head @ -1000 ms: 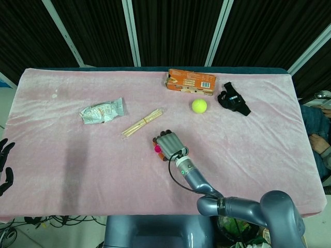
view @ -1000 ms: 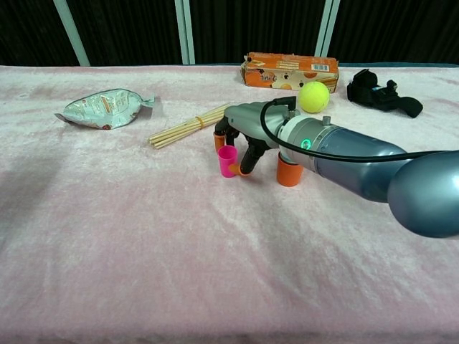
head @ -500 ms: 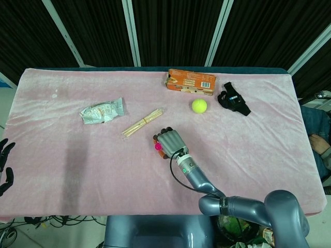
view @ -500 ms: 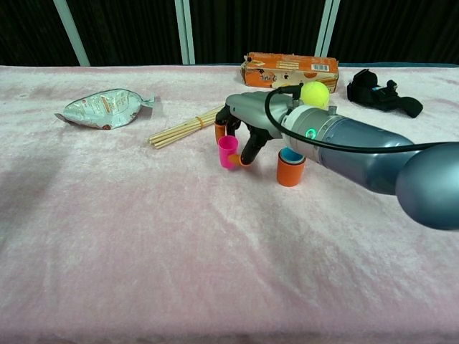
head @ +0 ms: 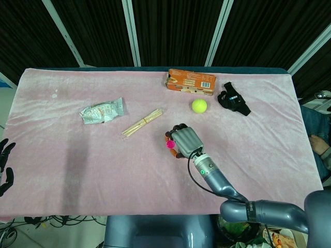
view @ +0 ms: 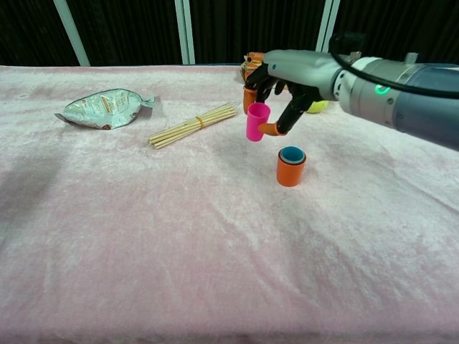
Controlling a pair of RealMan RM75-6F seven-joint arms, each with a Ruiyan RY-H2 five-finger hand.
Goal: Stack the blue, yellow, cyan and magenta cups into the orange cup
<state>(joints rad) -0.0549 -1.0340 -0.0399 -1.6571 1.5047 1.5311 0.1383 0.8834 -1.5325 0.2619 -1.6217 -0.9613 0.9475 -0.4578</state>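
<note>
My right hand (view: pixel 288 77) holds the magenta cup (view: pixel 257 121) in the air, pinched between thumb and fingers, mouth up. The cup hangs above the cloth, up and to the left of the orange cup (view: pixel 290 172). The orange cup stands upright on the table with a cyan cup (view: pixel 292 153) nested inside it. In the head view the right hand (head: pixel 187 141) covers the orange cup, and only the magenta cup (head: pixel 170 145) peeks out at its left side. My left hand (head: pixel 4 161) rests off the table's left edge, fingers apart, holding nothing.
A snack bag (head: pixel 102 110) and a bundle of wooden sticks (head: pixel 142 123) lie left of the hand. An orange box (head: pixel 191 81), a tennis ball (head: pixel 199 105) and a black strap-like object (head: pixel 234 99) lie along the far side of the pink cloth (head: pixel 77 165).
My right hand has lifted the magenta cup off the cloth and carried it up and to the right, uncovering the orange cup's rim in the chest view. The left hand has not moved.
</note>
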